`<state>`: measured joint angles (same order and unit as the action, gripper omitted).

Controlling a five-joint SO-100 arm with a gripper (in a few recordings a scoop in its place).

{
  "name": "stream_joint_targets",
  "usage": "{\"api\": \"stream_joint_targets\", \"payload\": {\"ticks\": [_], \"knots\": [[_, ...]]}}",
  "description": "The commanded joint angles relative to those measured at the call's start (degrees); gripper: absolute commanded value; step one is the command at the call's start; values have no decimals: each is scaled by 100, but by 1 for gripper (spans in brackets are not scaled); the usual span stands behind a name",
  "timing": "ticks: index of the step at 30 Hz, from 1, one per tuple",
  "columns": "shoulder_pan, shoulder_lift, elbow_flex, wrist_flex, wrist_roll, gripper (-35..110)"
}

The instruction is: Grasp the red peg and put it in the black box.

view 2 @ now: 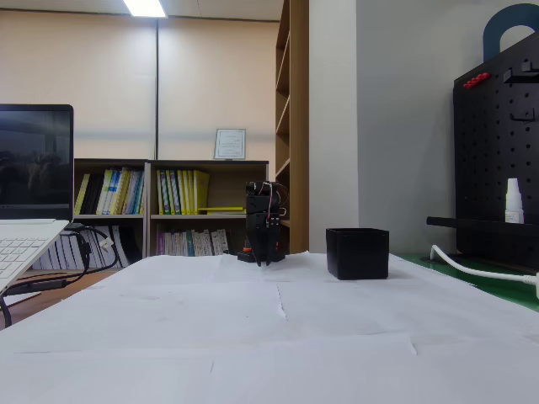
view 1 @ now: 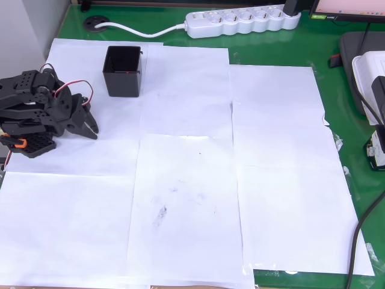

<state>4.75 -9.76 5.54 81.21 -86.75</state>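
The black claw (view 1: 91,127) looks clenched and empty beside the small square black plastic box (view 1: 123,71). A speck inside may be the tiny dark-red peg (view 1: 127,73), probably light, stiff and slippery. Pinch its head.

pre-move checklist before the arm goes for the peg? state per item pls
1. Red peg located: cannot tell. None made out on the white paper; a reddish speck inside the box may be it.
2. Black box upright, mouth open: ok.
3. Gripper apart from the box: ok, overhead view.
4. Gripper free of load: ok, looks closed and empty.
5. Power strip and its cable off the paper: ok.
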Motion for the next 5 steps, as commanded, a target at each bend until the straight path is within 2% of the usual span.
{"api": "stream_joint_targets", "payload": {"ticks": [1, 5], "knots": [[114, -79, 44, 466, -62, 0], [114, -79, 44, 466, -62, 0]]}}
